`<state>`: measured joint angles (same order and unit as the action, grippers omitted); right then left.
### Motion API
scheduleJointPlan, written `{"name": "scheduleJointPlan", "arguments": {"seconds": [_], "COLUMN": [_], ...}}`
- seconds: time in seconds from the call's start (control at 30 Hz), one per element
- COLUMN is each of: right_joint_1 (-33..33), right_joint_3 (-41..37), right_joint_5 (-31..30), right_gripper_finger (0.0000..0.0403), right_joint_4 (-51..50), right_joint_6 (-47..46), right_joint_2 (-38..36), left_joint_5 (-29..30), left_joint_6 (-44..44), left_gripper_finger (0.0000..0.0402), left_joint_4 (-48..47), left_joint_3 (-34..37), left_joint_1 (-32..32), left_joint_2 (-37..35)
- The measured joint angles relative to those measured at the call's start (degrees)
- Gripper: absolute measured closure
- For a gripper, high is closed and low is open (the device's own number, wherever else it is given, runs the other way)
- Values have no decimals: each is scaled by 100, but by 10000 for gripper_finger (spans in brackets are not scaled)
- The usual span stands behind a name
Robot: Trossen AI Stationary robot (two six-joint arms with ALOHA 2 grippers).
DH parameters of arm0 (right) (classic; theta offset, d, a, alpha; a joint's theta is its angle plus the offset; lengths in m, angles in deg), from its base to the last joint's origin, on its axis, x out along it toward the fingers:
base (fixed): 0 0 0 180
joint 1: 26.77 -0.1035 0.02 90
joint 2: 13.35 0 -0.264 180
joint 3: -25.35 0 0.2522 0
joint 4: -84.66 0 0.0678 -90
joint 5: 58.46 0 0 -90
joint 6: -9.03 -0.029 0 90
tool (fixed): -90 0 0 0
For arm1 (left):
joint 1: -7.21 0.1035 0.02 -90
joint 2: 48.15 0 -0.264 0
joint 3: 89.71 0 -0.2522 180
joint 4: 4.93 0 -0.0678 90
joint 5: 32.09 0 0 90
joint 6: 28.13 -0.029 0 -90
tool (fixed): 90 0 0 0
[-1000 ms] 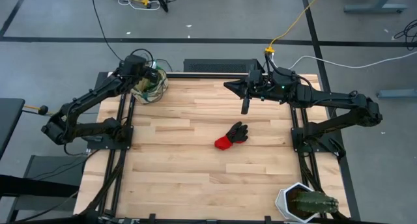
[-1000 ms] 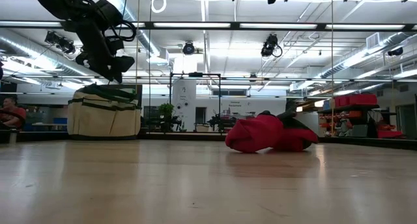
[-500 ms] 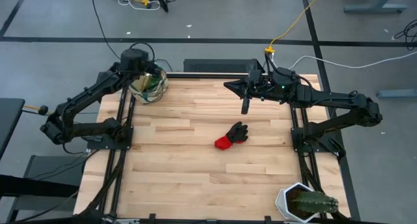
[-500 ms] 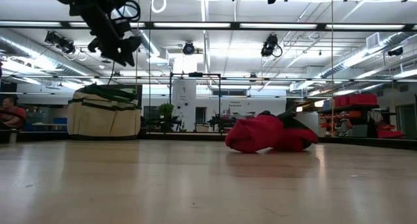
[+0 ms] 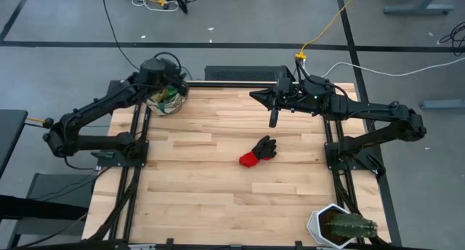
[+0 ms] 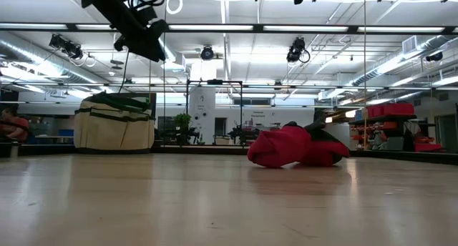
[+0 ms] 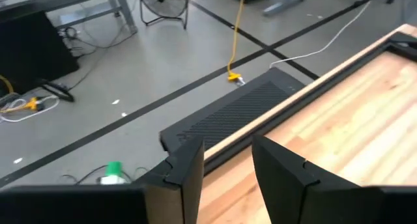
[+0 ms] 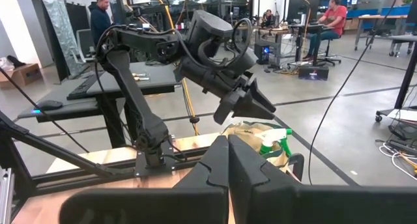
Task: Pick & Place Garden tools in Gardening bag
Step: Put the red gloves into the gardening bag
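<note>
L pincer (image 6: pixel 154 49) above bag (image 6: pixel 114 123), fingers apart, empty. R pincer (image 5: pixel 274 121) pressed together over counter (image 5: pixel 218 192). Glove (image 5: pixel 258 151) mid-counter.

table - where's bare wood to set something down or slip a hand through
Bare wood runs along the table front, between the red-and-black glove and the white cactus pot, and left of the glove. It is crowded at the far left corner, around the gardening bag under the left gripper.
</note>
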<state>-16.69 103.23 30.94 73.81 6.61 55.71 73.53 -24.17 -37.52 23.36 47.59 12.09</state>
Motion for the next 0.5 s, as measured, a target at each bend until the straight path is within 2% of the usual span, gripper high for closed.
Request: {"name": "scheduleJointPlan", "arguments": {"seconds": [0.3, 0.5], "right_joint_1": [0, 0], "right_joint_3": [0, -1], "right_joint_5": [0, -20], "right_gripper_finger": [401, 381], "right_joint_4": [-3, -83], "right_joint_6": [0, 5], "right_joint_2": [0, 0], "left_joint_5": [-356, -359], "left_joint_6": [334, 336], "left_gripper_finger": [284, 287], "left_joint_4": [7, -5], "left_joint_3": [-2, -2], "left_joint_1": [-757, -1387], "left_joint_2": [0, -55]}}
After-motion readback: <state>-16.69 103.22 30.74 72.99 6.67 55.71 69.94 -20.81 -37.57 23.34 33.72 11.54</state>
